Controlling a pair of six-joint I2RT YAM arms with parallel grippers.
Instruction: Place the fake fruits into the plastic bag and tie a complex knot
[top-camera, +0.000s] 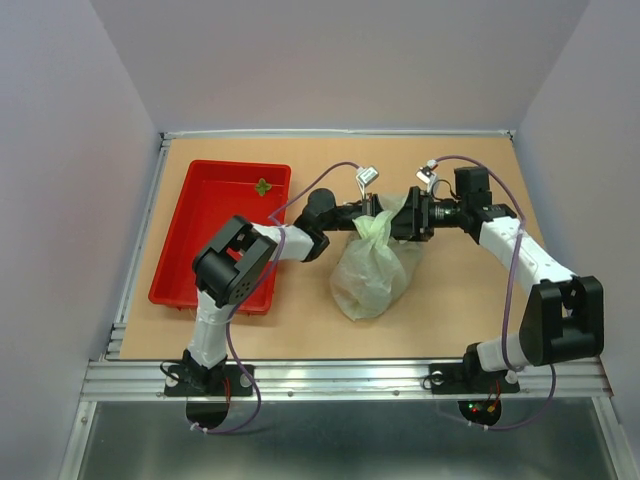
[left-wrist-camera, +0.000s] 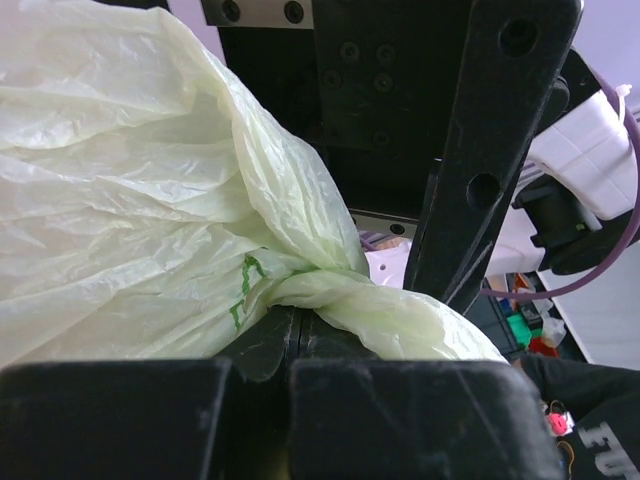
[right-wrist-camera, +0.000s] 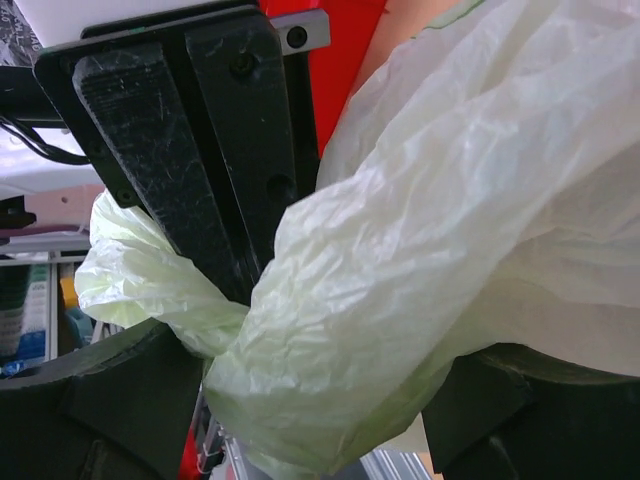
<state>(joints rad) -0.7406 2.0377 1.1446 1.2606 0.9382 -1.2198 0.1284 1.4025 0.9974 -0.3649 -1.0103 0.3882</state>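
Lurker: so where's the plastic bag (top-camera: 372, 272) vs your claws?

Me: the body of it sits on the tabletop (top-camera: 450, 310) around the middle, off to the right of the red tray (top-camera: 215, 200). The gathered top comes up right between my two claws, which meet nose to nose above it.

Lurker: and which one's actually got it?

Me: left claw (left-wrist-camera: 292, 338) is clamped tight on the twisted neck (left-wrist-camera: 330, 290) of the bag, with the plastic squeezed between the tips. Right claw (right-wrist-camera: 315, 395) is spread wide, and a fat fold of bag lies loose in the gap, not pinched.

Lurker: fruit inside?

Me: can't tell, the plastic's too cloudy and crinkled. Can't say if that twist is a proper knot either, since my own claws block most of it. There's a tiny green thing (top-camera: 262, 186) in the tray, too small to name.
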